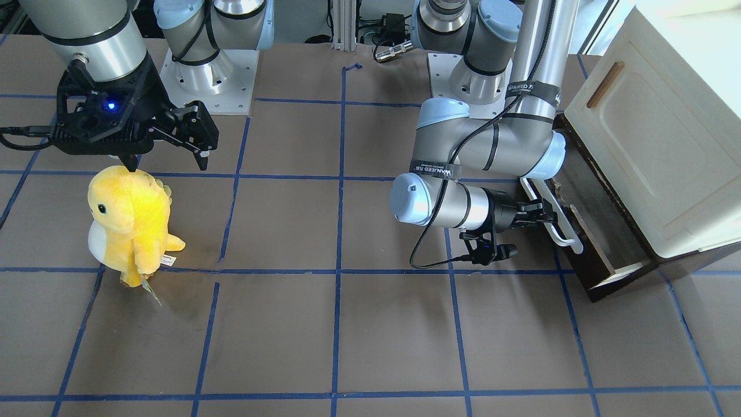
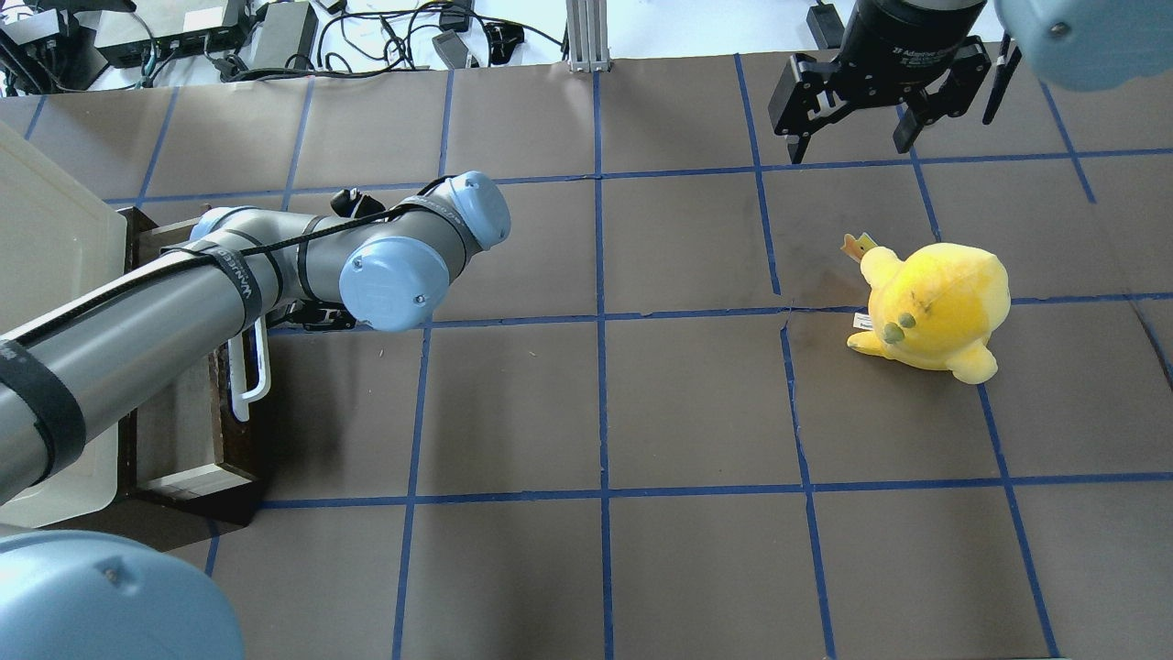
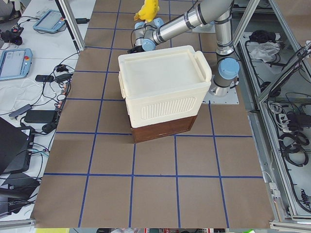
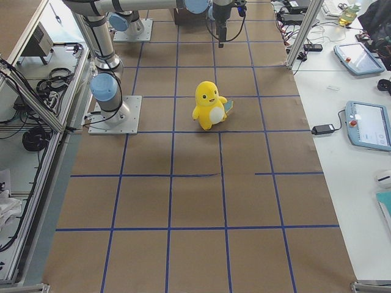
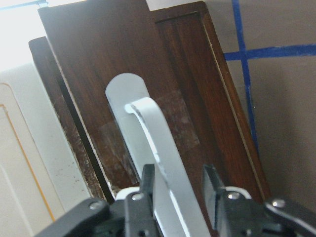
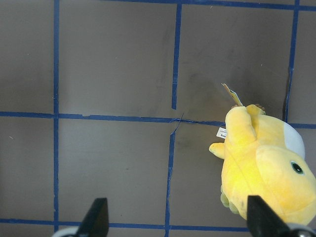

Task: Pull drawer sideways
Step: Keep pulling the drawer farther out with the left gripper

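The dark brown drawer (image 1: 599, 255) sticks partly out from under the cream cabinet (image 1: 654, 133) at the table's left end. Its greyish floor shows in the overhead view (image 2: 174, 440). The long white bar handle (image 1: 558, 226) runs along the drawer's front. My left gripper (image 1: 547, 215) reaches sideways to it. In the left wrist view the gripper (image 5: 180, 177) has a finger on each side of the handle (image 5: 158, 143), closing on the bar. My right gripper (image 2: 848, 147) hangs open and empty above the far side of the table, near a yellow plush (image 2: 935, 307).
The yellow plush toy (image 1: 130, 223) stands on the brown mat under my right gripper's side and also shows in the right wrist view (image 6: 266, 168). The cabinet door has a small brown handle (image 1: 605, 85). Blue tape lines grid the mat. Both arm bases (image 1: 208, 75) stand at the back.
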Available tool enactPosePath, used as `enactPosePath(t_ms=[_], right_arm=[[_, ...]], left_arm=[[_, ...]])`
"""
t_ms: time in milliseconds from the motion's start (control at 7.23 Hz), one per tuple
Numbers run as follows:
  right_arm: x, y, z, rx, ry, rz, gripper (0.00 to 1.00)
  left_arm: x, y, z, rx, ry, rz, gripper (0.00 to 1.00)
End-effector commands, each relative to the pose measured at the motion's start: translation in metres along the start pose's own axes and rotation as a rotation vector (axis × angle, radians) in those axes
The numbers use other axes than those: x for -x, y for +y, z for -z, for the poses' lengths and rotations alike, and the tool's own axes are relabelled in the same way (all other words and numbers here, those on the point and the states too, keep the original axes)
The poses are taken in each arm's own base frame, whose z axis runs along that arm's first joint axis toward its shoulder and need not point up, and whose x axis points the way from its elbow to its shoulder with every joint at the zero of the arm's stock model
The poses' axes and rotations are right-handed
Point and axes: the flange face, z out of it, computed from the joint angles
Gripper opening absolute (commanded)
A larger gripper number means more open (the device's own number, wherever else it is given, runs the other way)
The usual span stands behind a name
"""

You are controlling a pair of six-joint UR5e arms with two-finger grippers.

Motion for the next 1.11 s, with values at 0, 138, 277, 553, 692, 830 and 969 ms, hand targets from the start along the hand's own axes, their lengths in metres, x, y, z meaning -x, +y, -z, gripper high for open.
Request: enactPosePath(t_ms=[0, 138, 277, 553, 692, 830, 969], right_arm=[[0.0, 0.0, 0.0, 0.0, 0.0, -0.001, 1.0], [0.0, 0.0, 0.0, 0.0, 0.0, -0.001, 1.0], [0.0, 0.0, 0.0, 0.0, 0.0, -0.001, 1.0], [0.0, 0.0, 0.0, 0.0, 0.0, -0.001, 1.0], [0.0, 0.0, 0.0, 0.0, 0.0, -0.001, 1.0], [0.0, 0.0, 0.0, 0.0, 0.0, 0.001, 1.0], [0.0, 0.0, 0.0, 0.0, 0.0, -0.001, 1.0]], left_arm=[[-0.0004, -0.0002, -0.0003, 0.001, -0.001, -0.003, 0.32], [-0.0004, -0.0002, -0.0003, 0.001, -0.001, -0.004, 0.27], [0.0002, -0.0005, 0.0, 0.0, -0.001, -0.003, 0.26], [0.0039, -0.0042, 0.0026, -0.005, 0.001, 0.005, 0.23], [0.0047, -0.0039, 0.003, -0.006, 0.001, 0.006, 0.23], [0.0015, -0.0057, 0.0026, -0.006, 0.001, 0.003, 0.23], [0.0034, -0.0062, 0.0057, -0.01, 0.002, 0.007, 0.21]])
